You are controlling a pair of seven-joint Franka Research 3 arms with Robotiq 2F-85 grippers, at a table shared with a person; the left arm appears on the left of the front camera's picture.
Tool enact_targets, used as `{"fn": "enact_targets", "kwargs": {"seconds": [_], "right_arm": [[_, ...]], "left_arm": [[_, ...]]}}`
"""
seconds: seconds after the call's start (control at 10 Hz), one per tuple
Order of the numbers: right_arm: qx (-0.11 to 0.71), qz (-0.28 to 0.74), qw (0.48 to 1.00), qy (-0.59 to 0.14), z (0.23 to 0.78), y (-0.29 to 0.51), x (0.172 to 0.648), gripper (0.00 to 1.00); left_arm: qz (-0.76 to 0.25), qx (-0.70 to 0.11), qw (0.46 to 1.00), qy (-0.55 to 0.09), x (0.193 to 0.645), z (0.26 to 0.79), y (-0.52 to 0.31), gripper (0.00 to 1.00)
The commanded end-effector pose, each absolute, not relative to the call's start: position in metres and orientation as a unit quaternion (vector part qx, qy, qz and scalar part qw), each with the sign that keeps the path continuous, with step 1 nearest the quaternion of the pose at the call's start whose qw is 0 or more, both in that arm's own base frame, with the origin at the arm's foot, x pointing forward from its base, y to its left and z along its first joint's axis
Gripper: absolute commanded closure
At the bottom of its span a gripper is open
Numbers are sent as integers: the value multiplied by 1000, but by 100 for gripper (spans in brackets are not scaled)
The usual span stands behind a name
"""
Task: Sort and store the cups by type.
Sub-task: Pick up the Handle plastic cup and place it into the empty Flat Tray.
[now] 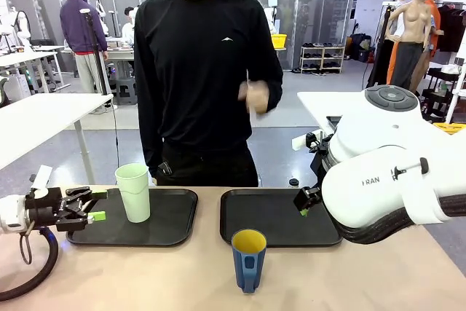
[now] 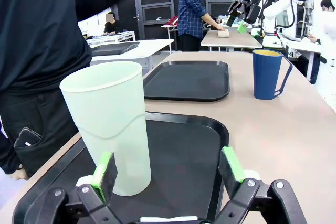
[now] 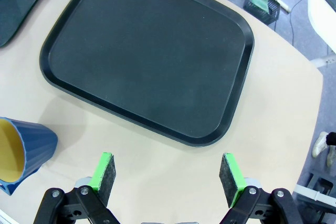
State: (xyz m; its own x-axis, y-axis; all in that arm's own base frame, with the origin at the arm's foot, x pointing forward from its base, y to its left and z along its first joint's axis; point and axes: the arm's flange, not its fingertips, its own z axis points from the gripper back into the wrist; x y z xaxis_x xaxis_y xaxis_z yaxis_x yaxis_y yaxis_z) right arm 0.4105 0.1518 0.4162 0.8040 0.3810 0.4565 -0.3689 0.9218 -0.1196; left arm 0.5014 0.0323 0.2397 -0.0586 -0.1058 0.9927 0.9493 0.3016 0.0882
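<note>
Mint-green tumbler [image 1: 133, 191] on lower-left tray [image 1: 175, 223]: done. Blue cup [image 1: 248, 260] on bare tabletop [image 1: 145, 274], bottom centre, short of middle tray [image 1: 269, 216]: pending. Left hand [image 1: 97, 205], right hand [image 3: 168, 163]: spread wide, empty.

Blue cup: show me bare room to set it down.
The right tray is wholly bare. The left tray is free between the mint tumbler and its right rim. Crowded: its left end, where the left claw sits beside the tumbler.
</note>
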Motion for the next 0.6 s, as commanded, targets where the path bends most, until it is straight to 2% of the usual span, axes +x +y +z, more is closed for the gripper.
{"fn": "enact_targets", "kwargs": {"seconds": [0.0, 0.1, 0.5], "right_arm": [[-12, 197, 950, -243, 416, 152, 411, 0], [-12, 197, 950, -243, 416, 152, 411, 0], [-12, 197, 950, -243, 416, 152, 411, 0]], "left_arm": [[-459, -373, 575, -565, 503, 240, 32, 0], [-458, -373, 576, -565, 501, 240, 32, 0], [-535, -279, 625, -495, 466, 275, 53, 0]]}}
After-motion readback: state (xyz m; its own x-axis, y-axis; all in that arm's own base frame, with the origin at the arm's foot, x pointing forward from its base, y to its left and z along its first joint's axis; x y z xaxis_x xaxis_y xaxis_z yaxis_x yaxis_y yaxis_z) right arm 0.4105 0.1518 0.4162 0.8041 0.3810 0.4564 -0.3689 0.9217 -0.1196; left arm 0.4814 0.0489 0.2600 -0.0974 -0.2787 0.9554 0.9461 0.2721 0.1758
